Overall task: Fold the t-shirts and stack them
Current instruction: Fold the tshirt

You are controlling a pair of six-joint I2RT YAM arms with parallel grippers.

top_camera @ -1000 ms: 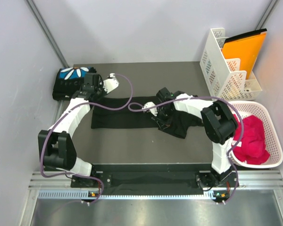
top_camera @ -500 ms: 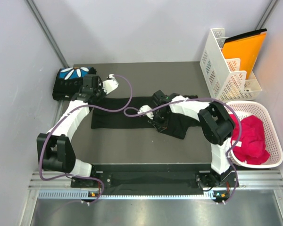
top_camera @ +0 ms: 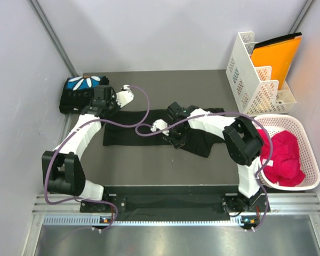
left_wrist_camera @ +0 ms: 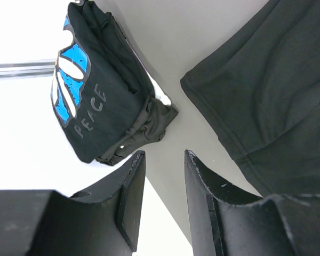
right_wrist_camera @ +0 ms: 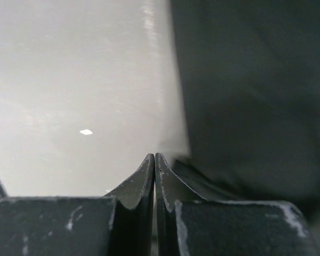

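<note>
T-shirt fabric (right_wrist_camera: 245, 80) lies just beside the closed right tool (right_wrist_camera: 154, 158).

Bright, even light; right wrist view blurred, with glare.

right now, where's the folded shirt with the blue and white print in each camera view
Top view: the folded shirt lies at the far left corner of the table, in the upper left of the picture.
Left wrist: upper left.
Right wrist: not in it.
Shared landmark: the flat black shirt, which is on the right in both wrist views.
</note>
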